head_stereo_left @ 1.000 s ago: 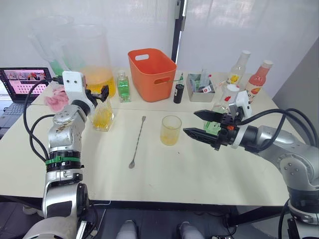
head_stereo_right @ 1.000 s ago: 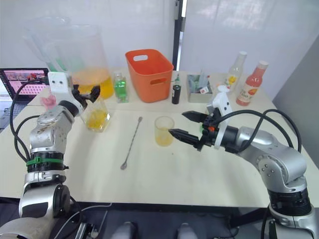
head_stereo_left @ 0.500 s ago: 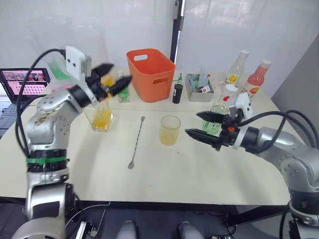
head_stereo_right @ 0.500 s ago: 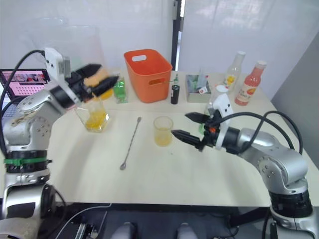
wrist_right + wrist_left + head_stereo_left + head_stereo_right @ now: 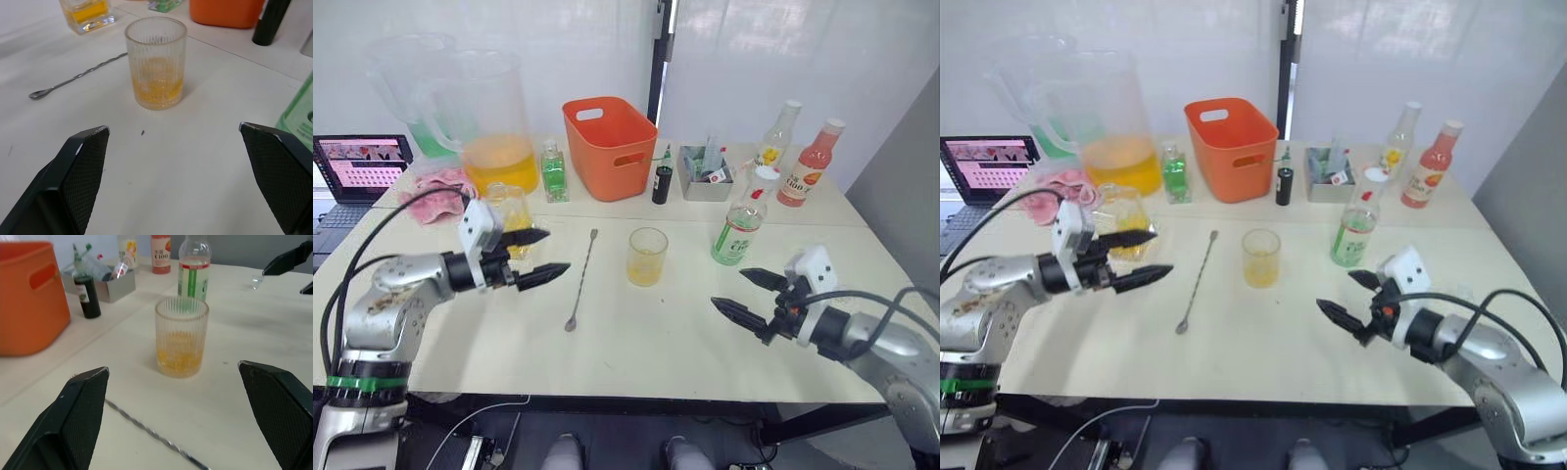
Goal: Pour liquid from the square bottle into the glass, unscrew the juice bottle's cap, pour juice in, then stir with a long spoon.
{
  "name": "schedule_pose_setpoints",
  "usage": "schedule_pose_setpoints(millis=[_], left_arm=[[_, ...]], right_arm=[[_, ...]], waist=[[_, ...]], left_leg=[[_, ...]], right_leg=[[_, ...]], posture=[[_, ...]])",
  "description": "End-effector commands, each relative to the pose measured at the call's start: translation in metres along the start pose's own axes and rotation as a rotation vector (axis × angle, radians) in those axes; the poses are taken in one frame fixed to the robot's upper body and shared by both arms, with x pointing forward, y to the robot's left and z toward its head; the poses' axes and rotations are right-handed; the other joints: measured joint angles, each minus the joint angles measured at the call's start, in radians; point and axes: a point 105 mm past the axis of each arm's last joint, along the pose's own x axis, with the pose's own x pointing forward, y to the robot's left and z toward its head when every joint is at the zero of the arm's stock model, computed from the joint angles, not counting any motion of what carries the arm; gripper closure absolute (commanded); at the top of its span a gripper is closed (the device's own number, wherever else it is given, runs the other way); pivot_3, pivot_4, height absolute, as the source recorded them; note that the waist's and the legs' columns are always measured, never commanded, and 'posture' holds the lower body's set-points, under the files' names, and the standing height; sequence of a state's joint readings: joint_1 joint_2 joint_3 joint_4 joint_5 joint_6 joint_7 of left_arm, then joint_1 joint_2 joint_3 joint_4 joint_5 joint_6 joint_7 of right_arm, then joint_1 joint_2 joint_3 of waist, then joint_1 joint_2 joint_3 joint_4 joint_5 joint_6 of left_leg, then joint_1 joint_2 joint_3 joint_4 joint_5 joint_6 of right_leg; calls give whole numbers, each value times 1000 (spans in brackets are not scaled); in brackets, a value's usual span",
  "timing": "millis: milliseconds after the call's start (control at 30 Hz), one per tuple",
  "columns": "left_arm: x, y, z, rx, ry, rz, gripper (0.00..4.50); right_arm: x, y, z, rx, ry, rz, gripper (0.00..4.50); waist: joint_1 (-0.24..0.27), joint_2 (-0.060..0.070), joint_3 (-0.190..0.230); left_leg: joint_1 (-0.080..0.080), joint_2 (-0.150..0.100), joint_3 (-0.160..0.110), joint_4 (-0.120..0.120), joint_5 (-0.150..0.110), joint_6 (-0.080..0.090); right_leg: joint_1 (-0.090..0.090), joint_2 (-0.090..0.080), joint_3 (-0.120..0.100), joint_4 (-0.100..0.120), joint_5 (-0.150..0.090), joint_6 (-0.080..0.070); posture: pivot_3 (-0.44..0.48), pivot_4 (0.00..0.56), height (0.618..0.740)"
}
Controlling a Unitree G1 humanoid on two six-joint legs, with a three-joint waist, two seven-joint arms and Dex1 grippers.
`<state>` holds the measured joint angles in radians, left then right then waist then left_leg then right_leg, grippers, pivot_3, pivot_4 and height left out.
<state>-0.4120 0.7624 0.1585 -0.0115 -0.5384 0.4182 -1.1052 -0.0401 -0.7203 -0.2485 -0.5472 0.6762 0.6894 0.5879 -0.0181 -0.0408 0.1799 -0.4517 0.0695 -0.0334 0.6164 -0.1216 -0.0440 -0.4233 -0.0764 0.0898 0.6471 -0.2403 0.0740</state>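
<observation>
Nearest the robot, both grippers hover low over the surface (image 5: 636,343), each w/ fingers spread wide and nothing between them: left gripper (image 5: 536,257) on the left side, right gripper (image 5: 747,294) on the right, pointing in toward the middle.

Between them, a bit further back, stands the glass (image 5: 647,257), ribbed, w/ a shallow layer of yellow-orange liquid (image 5: 156,90) at the bottom. Long spoon (image 5: 582,280) lies flat just left of the glass, bowl end toward the robot, untouched.

Square bottle (image 5: 510,220) sits upright behind the left gripper, apart from it, some yellow-orange still inside. Juice bottle (image 5: 738,230) stands upright to the right of the glass, beyond the right gripper, white cap (image 5: 765,174) on.

Judgement: first pour looks done, since the glass has liquid and the square bottle is set down. Step in hand = uncapping the juice bottle. Next move prob. needs one gripper to close round the bottle body and steady it while the other reaches the cap and twists; the tall narrow bottle could tip if nudged.

Far side: orange basket (image 5: 609,147), small green bottle (image 5: 554,171), big pitcher (image 5: 489,127), red bottle (image 5: 805,166). Writing: "C100" legible on the red bottle's label in left wrist view; juice bottle label green/white, text too small to read.
</observation>
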Motion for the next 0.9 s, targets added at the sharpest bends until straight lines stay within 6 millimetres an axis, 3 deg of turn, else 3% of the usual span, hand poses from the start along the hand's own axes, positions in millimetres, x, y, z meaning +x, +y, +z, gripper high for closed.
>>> schedule_pose_setpoints(millis=[33, 200, 433, 667, 900], left_arm=[[-12, -4, 0, 24, -32, -21, 26], [-20, -10, -28, -28, -4, -1, 26], [-24, -16, -24, -1, -91, 19, 26], [-28, -28, -17, 25, -133, 54, 26], [-31, -44, -2, 6, -183, 42, 26]], right_arm=[[-9, 0, 12, -29, -105, -78, 0], [-20, -10, -1, 50, -176, -215, 0], [-28, -40, 0, 20, -204, -291, 0], [-6, -92, 34, -62, -220, -319, 0], [30, -113, 68, -97, -236, -274, 0]], waist=[[2, 0, 0], [3, 0, -1], [3, 0, -1], [-15, 1, -1], [-25, 1, -1]], left_leg=[[0, 0, 0, 0, 0, 0], [1, 0, 1, 0, 0, 0], [2, 1, 2, 0, 0, 0], [6, 2, 6, -2, 0, 0], [6, 2, 6, -3, 0, 0]], right_leg=[[0, 0, 0, 0, -1, 0], [1, 0, 0, 0, -5, -1], [1, -1, 0, -1, -6, -3], [2, 0, 3, 0, -6, -4], [2, 0, 5, 0, -6, -4]], posture=[[0, 150, 703], [0, 150, 703], [0, 150, 703], [0, 150, 703], [0, 150, 703]])
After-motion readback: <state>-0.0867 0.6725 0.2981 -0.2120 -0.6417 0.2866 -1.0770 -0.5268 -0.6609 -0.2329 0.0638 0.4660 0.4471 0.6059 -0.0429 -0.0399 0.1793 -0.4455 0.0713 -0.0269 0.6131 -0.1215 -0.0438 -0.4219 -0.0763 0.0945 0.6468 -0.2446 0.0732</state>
